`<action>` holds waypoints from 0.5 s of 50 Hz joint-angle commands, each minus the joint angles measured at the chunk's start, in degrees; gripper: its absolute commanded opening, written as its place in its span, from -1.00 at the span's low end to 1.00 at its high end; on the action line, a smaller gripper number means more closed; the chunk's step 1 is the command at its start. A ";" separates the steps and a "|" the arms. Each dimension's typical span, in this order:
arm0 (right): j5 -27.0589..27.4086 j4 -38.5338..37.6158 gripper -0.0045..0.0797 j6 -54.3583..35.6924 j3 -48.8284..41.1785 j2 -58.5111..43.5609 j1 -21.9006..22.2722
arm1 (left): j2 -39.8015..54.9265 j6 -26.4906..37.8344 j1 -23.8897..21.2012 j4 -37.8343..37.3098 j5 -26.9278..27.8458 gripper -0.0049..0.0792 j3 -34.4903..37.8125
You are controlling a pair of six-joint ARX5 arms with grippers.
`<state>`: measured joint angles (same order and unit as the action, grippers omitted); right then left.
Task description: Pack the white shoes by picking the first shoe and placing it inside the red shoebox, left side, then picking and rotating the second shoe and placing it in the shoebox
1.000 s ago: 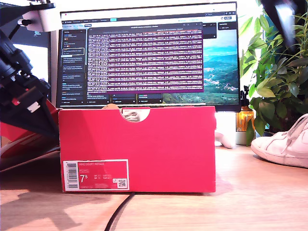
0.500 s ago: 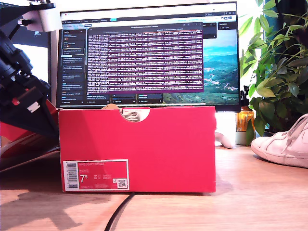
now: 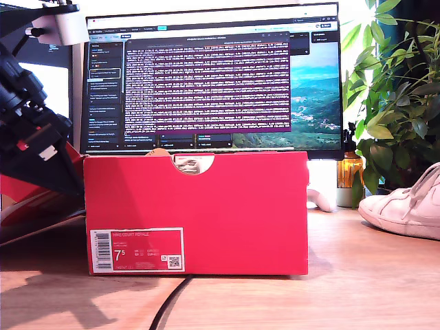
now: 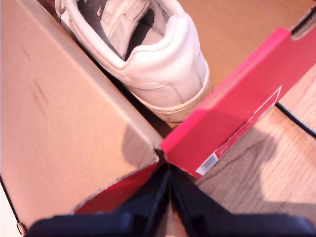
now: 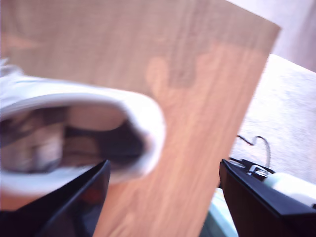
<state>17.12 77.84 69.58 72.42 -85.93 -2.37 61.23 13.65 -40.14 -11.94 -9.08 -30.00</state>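
Observation:
The red shoebox (image 3: 196,213) stands open in the middle of the exterior view, its 7.5 label facing the camera. One white shoe (image 4: 163,64) lies inside it, heel toward the box's corner (image 4: 232,113), and shows through the notch (image 3: 192,163). My first gripper (image 4: 170,197) is shut and empty, just outside that corner; its arm (image 3: 34,137) is at the exterior view's left. The other white shoe (image 3: 405,206) sits on the table at the exterior view's right. It appears blurred (image 5: 74,133) beside one finger of my open second gripper (image 5: 163,192).
The box's lid (image 4: 59,108) hangs open toward the exterior view's left. A monitor (image 3: 213,79) stands behind the box and a plant (image 3: 392,103) at the exterior view's right. A black cable (image 3: 168,306) runs out from under the box. The table edge (image 5: 247,113) is near my second gripper.
A dark blurred arm at the exterior view's top right has moved up and out of that view. The box, both shoes and the arm at that view's left have not moved.

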 commanded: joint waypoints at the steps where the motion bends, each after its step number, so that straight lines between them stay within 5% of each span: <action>1: 0.44 -1.62 0.63 0.11 -2.10 0.39 0.33 | 0.22 -0.22 -0.11 0.85 0.04 -0.93 -0.44; 25: -0.28 -11.47 0.61 -1.18 -9.94 0.37 2.89 | 0.22 -0.20 -0.11 0.85 0.04 -0.93 -0.44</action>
<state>16.91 66.89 68.93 64.45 -85.93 0.05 61.23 13.67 -40.14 -11.94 -9.08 -30.00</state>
